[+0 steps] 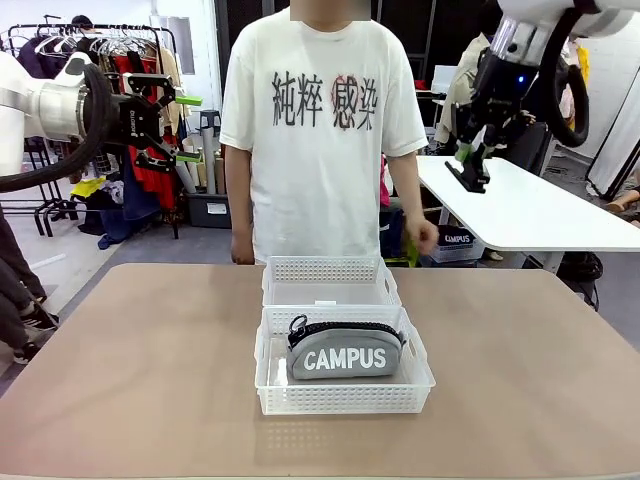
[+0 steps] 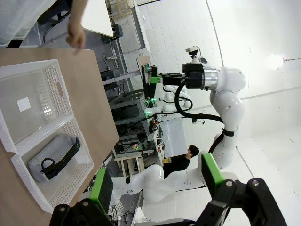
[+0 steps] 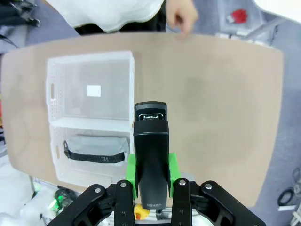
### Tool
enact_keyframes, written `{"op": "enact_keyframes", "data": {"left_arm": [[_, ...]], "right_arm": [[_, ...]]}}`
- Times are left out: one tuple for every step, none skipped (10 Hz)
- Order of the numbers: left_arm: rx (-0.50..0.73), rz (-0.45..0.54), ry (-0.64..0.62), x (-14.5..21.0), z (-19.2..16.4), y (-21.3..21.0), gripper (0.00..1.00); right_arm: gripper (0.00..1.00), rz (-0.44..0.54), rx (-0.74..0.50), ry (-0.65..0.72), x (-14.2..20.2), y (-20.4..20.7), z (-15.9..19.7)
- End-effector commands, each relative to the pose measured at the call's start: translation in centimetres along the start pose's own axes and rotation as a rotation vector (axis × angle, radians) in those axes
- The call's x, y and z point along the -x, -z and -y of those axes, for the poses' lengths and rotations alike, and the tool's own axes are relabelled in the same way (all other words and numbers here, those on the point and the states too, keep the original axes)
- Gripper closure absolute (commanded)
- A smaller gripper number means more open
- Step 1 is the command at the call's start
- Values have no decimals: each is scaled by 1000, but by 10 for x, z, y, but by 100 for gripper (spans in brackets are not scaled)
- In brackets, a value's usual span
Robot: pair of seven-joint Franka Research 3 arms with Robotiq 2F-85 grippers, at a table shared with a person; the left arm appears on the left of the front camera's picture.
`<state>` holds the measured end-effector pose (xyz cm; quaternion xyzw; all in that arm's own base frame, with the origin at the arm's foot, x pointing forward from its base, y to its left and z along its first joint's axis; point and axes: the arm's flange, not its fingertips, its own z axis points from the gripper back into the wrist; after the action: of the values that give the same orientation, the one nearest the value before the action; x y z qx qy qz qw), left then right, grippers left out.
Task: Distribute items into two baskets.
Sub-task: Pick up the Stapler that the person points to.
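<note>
The grey "CAMPUS" pouch (image 1: 345,352) lies in the near white basket (image 1: 343,397), seen from above as a pouch (image 3: 96,148) with its black zip up. The far basket (image 1: 330,277) holds nothing and touches the near one. My right gripper (image 1: 468,172) hangs high at the upper right, shut on the black stapler (image 3: 151,155), which stands upright between the green pads. My left gripper (image 1: 186,128) is raised at the far left, open, fingers pointing right with nothing between them. The left wrist view shows both baskets (image 2: 35,101) and the pouch (image 2: 54,155) from the side.
A person in a white T-shirt (image 1: 320,130) stands at the far table edge behind the baskets, one hand (image 1: 420,237) hanging near the far right of them. The brown tabletop (image 1: 520,360) spreads bare on both sides. A white table (image 1: 520,205) stands behind at right.
</note>
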<state>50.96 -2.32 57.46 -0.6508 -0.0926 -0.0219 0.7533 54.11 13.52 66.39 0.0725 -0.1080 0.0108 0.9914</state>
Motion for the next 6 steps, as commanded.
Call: {"op": "enact_keyframes", "data": {"left_arm": [[3, 1, 3, 2, 2, -1, 0], [3, 1, 3, 2, 2, -1, 0], [3, 1, 3, 2, 2, -1, 0], [3, 1, 3, 2, 2, -1, 0], [3, 1, 3, 2, 2, -1, 0], [3, 1, 3, 2, 2, -1, 0]], "right_arm": [[100, 0, 28, 26, -11, -24, -10], [100, -7, 38, 25, -11, -32, -11], [100, 10, 47, 29, -12, -37, -10], [100, 12, 47, 29, -12, -40, -9], [100, -1, 25, 10, -10, -39, -5], [100, 11, 25, -1, -6, -37, -3]]}}
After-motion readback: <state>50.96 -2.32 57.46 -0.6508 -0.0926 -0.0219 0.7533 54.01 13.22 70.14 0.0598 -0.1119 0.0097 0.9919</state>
